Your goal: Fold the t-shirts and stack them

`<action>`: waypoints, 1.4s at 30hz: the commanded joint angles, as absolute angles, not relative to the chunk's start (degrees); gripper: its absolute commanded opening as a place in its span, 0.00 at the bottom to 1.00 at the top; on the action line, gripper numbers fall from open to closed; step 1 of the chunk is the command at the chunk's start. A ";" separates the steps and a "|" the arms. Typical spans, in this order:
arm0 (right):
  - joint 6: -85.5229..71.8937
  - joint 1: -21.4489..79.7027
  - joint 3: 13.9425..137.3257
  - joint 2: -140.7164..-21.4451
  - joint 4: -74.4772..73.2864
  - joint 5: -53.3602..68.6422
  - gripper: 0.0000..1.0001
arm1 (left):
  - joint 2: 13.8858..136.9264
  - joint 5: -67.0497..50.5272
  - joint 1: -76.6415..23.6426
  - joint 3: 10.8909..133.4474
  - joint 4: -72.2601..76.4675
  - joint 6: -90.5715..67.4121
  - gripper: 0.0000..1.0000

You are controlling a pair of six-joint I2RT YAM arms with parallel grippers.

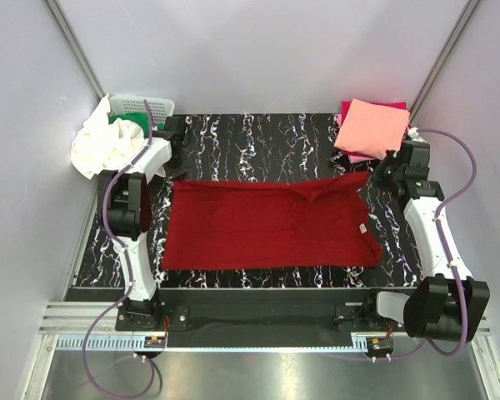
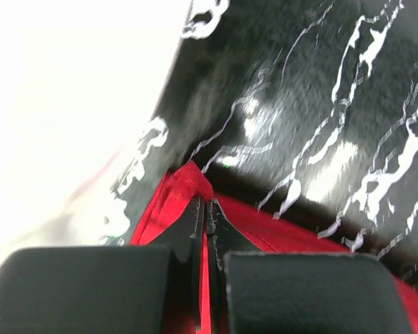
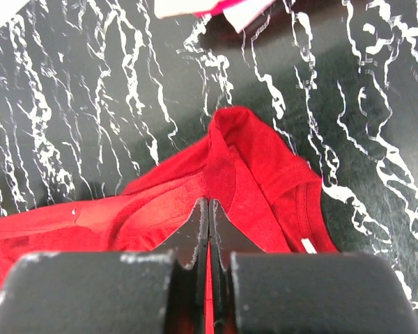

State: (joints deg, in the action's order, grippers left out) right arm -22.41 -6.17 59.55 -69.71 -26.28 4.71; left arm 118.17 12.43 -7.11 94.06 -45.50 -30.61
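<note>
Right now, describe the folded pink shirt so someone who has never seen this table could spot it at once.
Find the black marbled table, then its far right corner. A small folded pile lies there, and the salmon pink t-shirt is its top layer, over a magenta t-shirt. It is paler than that one and folded square, unlike the dark red t-shirt spread flat mid-table.

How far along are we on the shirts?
Done: salmon pink t-shirt lies folded on the magenta t-shirt, far right. In hand: dark red t-shirt spread out, left claw and right claw each shut on a far corner, fold not yet made. Left: white t-shirt and green t-shirt, bunched at the basket.
</note>
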 commanded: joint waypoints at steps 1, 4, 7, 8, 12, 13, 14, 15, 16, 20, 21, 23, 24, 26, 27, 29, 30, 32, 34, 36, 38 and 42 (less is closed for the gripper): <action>-23.38 -6.59 57.84 -68.55 -24.09 5.80 0.00 | 112.33 15.72 -7.03 91.77 -44.65 -30.06 0.00; -23.82 -6.59 56.08 -68.64 -23.21 6.59 0.00 | 110.48 16.69 -7.29 90.53 -45.17 -29.88 0.00; -23.99 -6.59 54.67 -68.99 -22.59 7.21 0.00 | 109.08 17.40 -7.65 89.30 -45.70 -29.88 0.00; -23.91 -6.59 54.49 -68.99 -22.67 7.21 0.00 | 108.12 17.49 -7.65 88.86 -45.79 -29.97 0.00; -23.56 -6.59 54.49 -68.38 -23.20 6.86 0.00 | 105.65 17.58 -7.73 85.88 -45.35 -30.23 0.00; -23.47 -6.59 54.49 -68.03 -23.55 6.77 0.00 | 105.21 17.49 -7.73 85.43 -45.18 -30.23 0.00; -23.47 -6.59 54.32 -67.85 -23.73 6.77 0.00 | 104.60 17.58 -7.73 84.99 -45.09 -30.23 0.00; -23.47 -6.59 54.40 -67.42 -23.90 6.85 0.00 | 104.33 17.58 -7.73 84.29 -45.09 -30.23 0.00; -23.47 -6.59 54.06 -67.15 -24.25 6.86 0.00 | 104.07 17.49 -7.73 83.85 -44.91 -30.41 0.00; -23.55 -6.59 53.26 -65.22 -25.22 6.94 0.00 | 102.57 17.05 -7.82 82.01 -44.82 -30.41 0.00; -23.55 -6.59 53.00 -64.87 -25.49 7.03 0.00 | 102.31 17.05 -7.82 81.39 -44.74 -30.41 0.00; -23.55 -6.59 52.38 -63.55 -26.36 7.21 0.00 | 101.43 16.96 -7.91 80.51 -44.65 -30.50 0.00; -23.55 -6.59 52.12 -63.20 -26.63 7.29 0.00 | 101.08 16.79 -7.91 79.72 -44.47 -30.59 0.00; -23.64 -6.59 51.68 -61.71 -27.86 7.29 0.00 | 100.20 16.70 -7.91 78.93 -44.47 -30.50 0.00; -23.73 -6.59 51.59 -61.26 -28.21 7.29 0.00 | 99.85 16.61 -7.91 78.23 -44.39 -30.67 0.00; -23.73 -6.59 51.50 -59.95 -29.18 7.47 0.00 | 99.14 16.35 -7.91 77.52 -44.38 -30.59 0.00; -23.73 -6.59 51.50 -59.59 -29.61 7.38 0.00 | 98.88 16.17 -7.91 76.91 -44.38 -30.67 0.00; -23.82 -6.59 51.59 -58.63 -30.93 7.29 0.00 | 98.18 15.91 -7.91 75.94 -44.30 -30.76 0.00; -23.82 -6.59 51.33 -58.10 -32.16 6.86 0.00 | 97.39 15.91 -7.91 75.15 -44.12 -30.67 0.00; -24.08 -6.59 50.98 -57.39 -32.87 6.07 0.00 | 96.86 15.82 -7.91 74.18 -44.21 -30.59 0.00; -24.52 -6.59 50.10 -56.69 -33.75 4.49 0.00 | 95.89 15.73 -7.91 73.57 -44.21 -30.59 0.00; -26.45 -6.59 48.43 -56.60 -35.94 0.54 0.00 | 94.14 15.38 -8.00 70.41 -43.95 -31.11 0.00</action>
State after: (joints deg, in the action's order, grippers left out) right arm -24.60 -6.28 49.58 -57.52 -33.39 4.93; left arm 97.97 15.00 -7.94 72.36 -45.23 -30.52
